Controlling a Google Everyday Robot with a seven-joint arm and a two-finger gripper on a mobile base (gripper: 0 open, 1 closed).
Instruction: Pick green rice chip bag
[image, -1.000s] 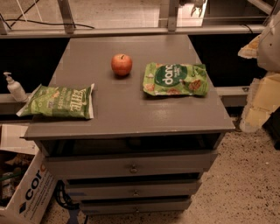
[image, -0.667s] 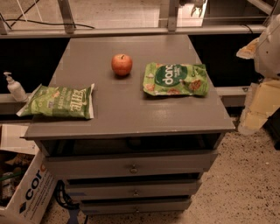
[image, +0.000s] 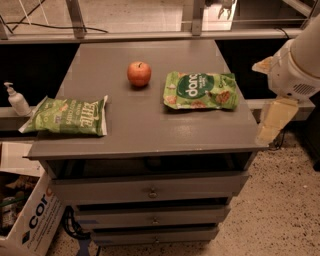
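- The gripper (image: 274, 121), perhaps the pale piece right of the cabinet (image: 145, 127); its arm (image: 299, 62) runs off frame.
- The box (image: 31, 222) left of the cabinet is cut off.

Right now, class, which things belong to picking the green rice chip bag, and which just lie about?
Job: green rice chip bag, mid-right on cabinet; gripper, beyond cabinet's right edge.
Lying about: apple; paler green bag; pump bottle; cardboard box.
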